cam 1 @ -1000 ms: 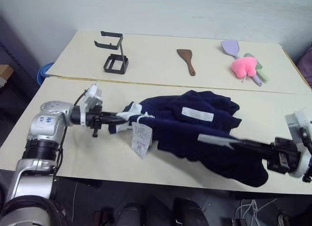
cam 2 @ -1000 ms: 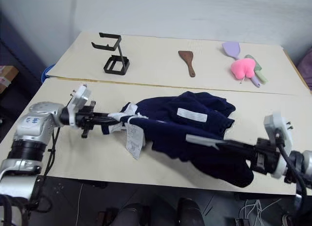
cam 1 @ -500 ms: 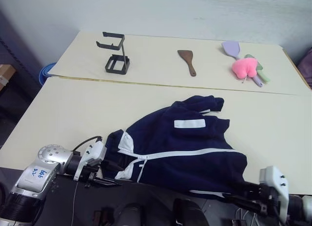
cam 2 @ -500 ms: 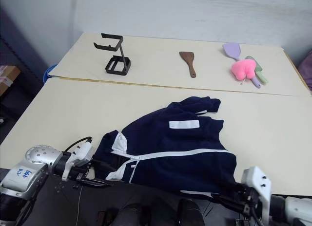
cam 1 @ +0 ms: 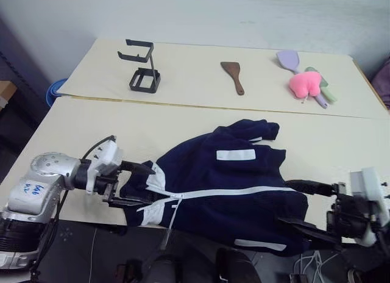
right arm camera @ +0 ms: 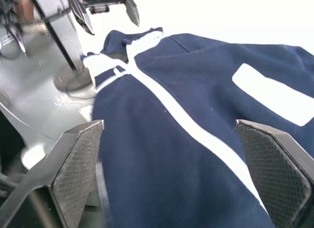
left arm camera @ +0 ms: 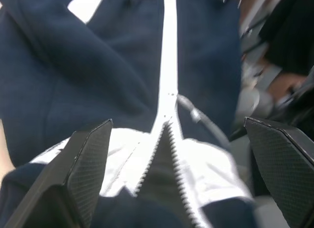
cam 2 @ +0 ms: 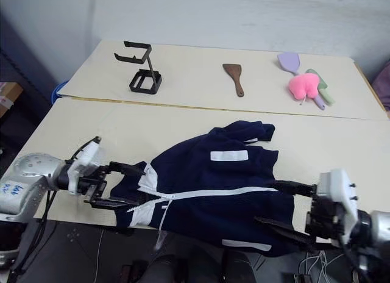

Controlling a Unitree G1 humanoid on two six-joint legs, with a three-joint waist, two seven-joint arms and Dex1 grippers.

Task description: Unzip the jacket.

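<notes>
Item: jacket (cam 1: 231,185), zipped, laid at the table's (cam 1: 73,130) near edge, collar leftward.
Left gripper (cam 1: 131,184) gapes at the collar; right gripper (cam 1: 304,204) gapes at the hem. Advice: pinch the zipper pull (left arm camera: 189,110), pin the hem.

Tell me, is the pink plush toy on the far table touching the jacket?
Apart. In the left eye view the pink plush toy sits on the far table, while the jacket lies on the near table, with bare tabletop and the seam between the tables separating them.
</notes>
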